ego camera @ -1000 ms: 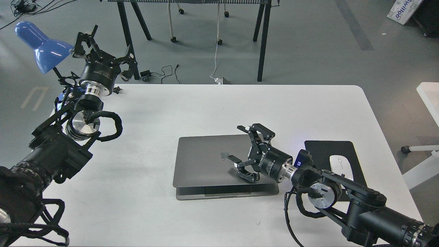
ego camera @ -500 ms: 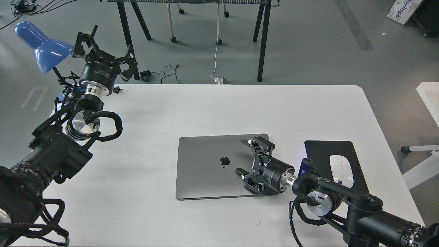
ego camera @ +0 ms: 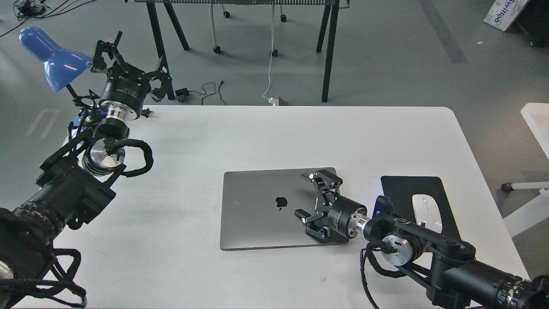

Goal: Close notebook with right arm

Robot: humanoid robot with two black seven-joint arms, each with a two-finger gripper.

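The notebook [ego camera: 261,210], a slim grey metal laptop with a dark apple logo, lies flat and shut in the middle of the white table [ego camera: 257,137]. My right gripper [ego camera: 309,196] is open, its fingers spread over the right part of the lid, low on it; whether they press on it I cannot tell. It holds nothing. The right arm [ego camera: 429,257] comes in from the lower right. My left gripper [ego camera: 128,58] is open and empty, raised at the table's far left corner next to the blue lamp.
A black mouse pad [ego camera: 411,189] with a white mouse [ego camera: 426,212] lies right of the notebook, close to my right forearm. A blue desk lamp [ego camera: 51,58] stands at the far left. Black table legs and cables lie on the floor beyond the far edge.
The notebook's lid has come down from slightly ajar to fully shut. My right gripper followed it down and has since barely moved. The left arm has not moved.
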